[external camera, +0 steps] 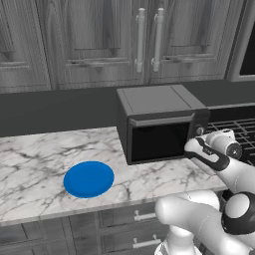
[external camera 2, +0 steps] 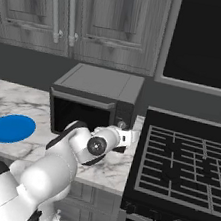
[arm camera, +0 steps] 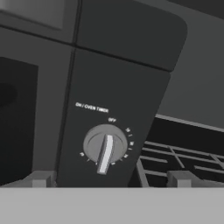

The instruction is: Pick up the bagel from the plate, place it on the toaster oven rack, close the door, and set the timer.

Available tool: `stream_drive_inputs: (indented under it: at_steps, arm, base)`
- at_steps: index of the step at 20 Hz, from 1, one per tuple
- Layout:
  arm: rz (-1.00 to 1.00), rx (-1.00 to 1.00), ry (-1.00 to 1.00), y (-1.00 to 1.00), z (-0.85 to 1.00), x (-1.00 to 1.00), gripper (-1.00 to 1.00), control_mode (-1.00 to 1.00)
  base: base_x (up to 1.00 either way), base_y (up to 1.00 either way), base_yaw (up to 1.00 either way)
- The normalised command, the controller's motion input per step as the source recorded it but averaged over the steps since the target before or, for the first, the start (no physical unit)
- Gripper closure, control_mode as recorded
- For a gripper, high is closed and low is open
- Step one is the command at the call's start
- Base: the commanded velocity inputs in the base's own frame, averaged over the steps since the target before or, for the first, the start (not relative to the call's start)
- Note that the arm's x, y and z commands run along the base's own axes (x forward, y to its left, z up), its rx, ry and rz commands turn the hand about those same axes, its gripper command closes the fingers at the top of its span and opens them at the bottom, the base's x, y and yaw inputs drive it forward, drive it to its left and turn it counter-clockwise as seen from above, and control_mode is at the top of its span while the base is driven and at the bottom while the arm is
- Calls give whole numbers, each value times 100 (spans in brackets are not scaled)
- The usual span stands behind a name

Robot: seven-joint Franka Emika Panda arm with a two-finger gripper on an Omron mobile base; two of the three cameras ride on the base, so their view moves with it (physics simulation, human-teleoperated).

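The blue plate lies bare on the marble counter, left of the toaster oven. The bagel is hidden. The oven's door stands shut, its dark glass hiding the toaster oven rack. My gripper is open, right in front of the oven's right control panel. In the hand view the grey timer knob sits just above and between the two fingertips, which are spread wide with nothing held.
A black stove with grates adjoins the oven's right side. Wood-grain cabinet doors hang above the counter. A dark panel is above the stove.
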Motion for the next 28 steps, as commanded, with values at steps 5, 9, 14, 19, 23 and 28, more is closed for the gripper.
stream_drive_inputs:
  at_steps: [5, 9, 14, 19, 23, 28]
  arm:
    - [0, 0, -2, 0, 0, 1, -100, -100]
    - [0, 0, -1, 0, 0, 1, -100, -100]
    - [0, 0, -1, 0, 0, 11, -100, -100]
    - [0, 0, -1, 0, 0, 12, -100, -100]
    - [0, 0, -2, 0, 0, 3, -100, -100]
    - [0, 0, -4, 0, -1, 0, -100, -100]
  base:
    - [0, 0, 0]
    - [0, 0, 0]
    - [0, 0, 0]
    - [0, 0, 0]
    - [0, 0, 0]
    - [0, 0, 0]
